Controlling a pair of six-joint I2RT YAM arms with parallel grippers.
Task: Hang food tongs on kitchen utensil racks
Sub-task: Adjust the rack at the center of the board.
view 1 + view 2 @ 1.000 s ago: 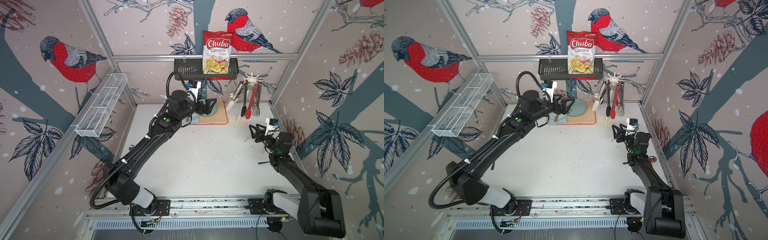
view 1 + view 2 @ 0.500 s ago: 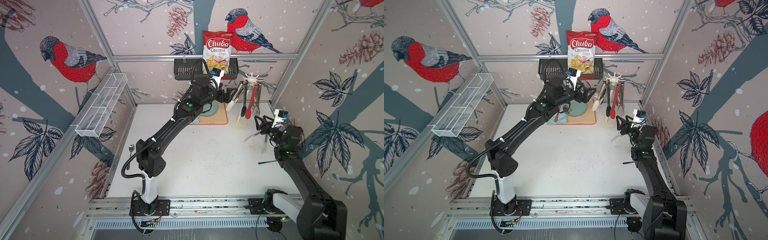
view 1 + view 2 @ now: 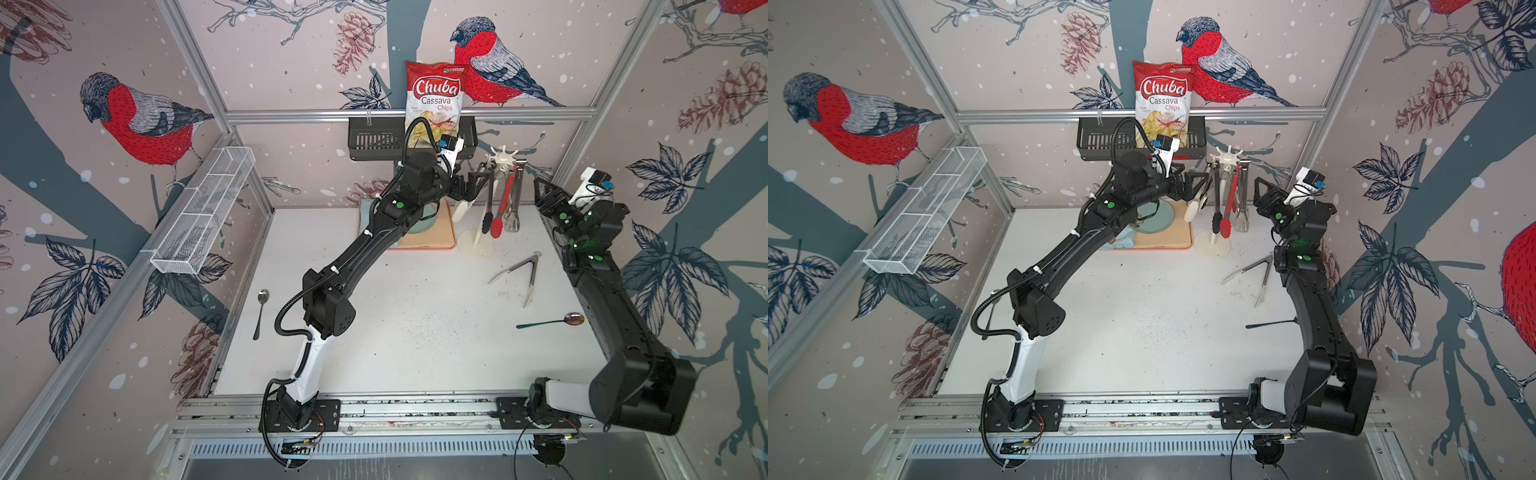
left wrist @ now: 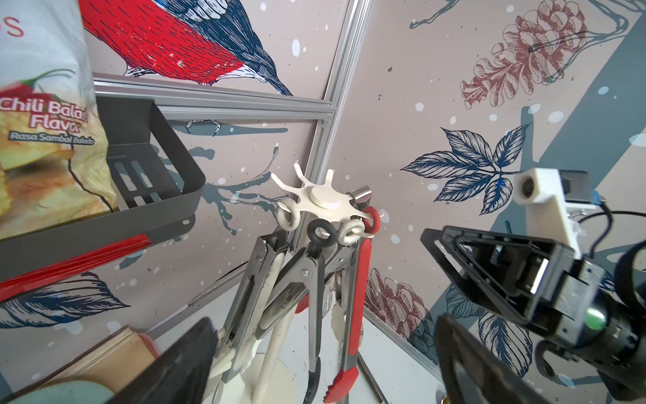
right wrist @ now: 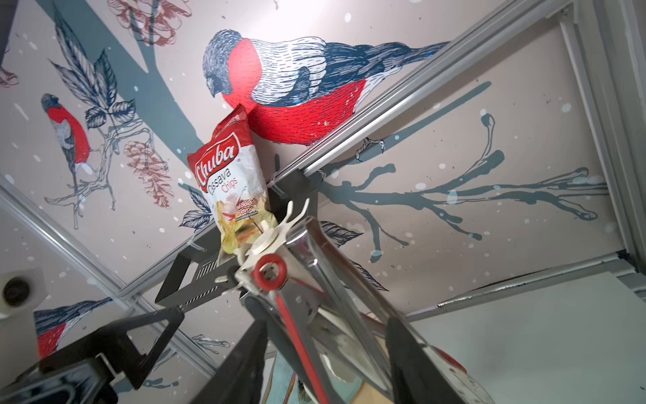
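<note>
Steel tongs [image 3: 532, 276] loose near the rack [image 3: 501, 159]

They lie flat on the bench [image 3: 415, 332], near the cream rack's round base. Four more hang from the rack's crown: a white-tipped pair [image 3: 462, 210], a black-tipped pair [image 3: 485, 226], a red-tipped pair [image 3: 496, 227] and a bare steel pair [image 3: 512, 222]. Your left claw [image 3: 480, 183] hovers beside the crown on the white-tipped pair's side, spread wide and empty. Your right claw [image 3: 540, 189] is raised on the rack's opposite side, by the bare steel pair, parted and holding nothing.
</note>
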